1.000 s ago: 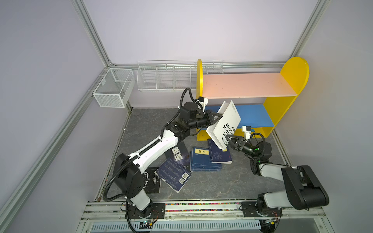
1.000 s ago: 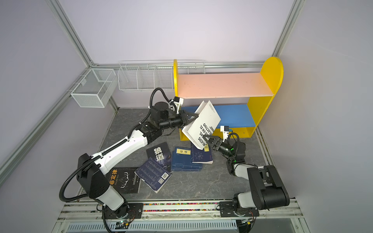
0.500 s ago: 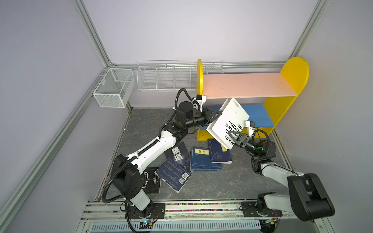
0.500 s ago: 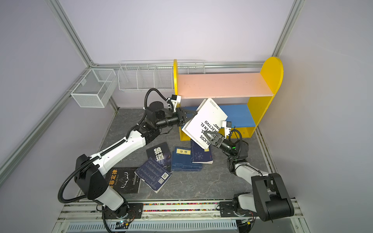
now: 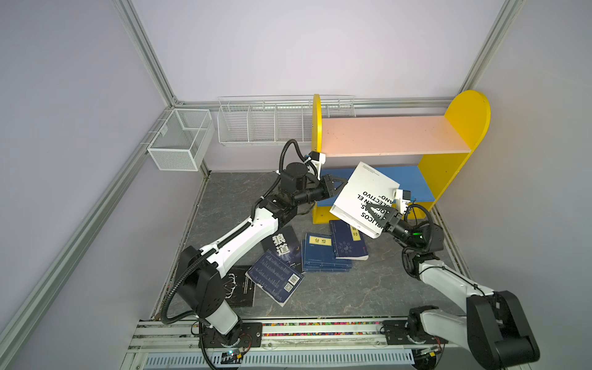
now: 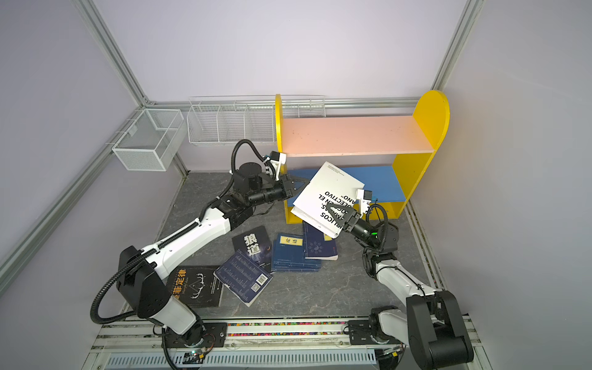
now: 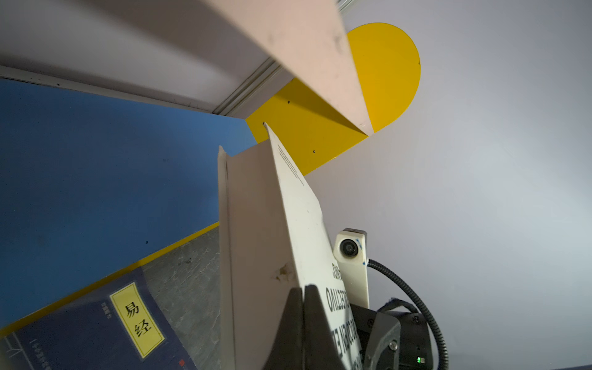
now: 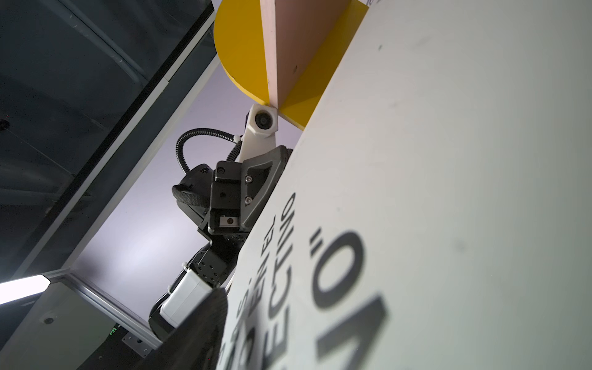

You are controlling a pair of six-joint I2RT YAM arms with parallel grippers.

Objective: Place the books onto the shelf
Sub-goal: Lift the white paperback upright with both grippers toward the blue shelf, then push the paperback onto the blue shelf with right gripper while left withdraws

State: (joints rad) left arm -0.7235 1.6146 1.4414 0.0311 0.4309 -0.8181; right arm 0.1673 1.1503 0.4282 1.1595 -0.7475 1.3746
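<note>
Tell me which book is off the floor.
The white book with black lettering: the right gripper holds it aloft, tilted; the rest lie flat on the floor.

The tabletop (image 5: 352, 294) looks like matt grey stone, veined; the shelf (image 5: 384, 134) is painted wood, matt, its pink board speckled; the white book (image 5: 363, 187) has a smooth matt paper cover, scuffed; the wire baskets (image 5: 250, 128) are white-coated metal; the arm shells (image 5: 246, 234) are glossy white plastic.

Both top views look steeply down from above the near edge toward the far wall, sharing the shelf (image 5: 394, 136) and tabletop (image 6: 320, 294). The left wrist camera (image 8: 264, 121) and right wrist camera (image 7: 348, 248) sit close along the white book (image 7: 256, 224), facing each other.
</note>
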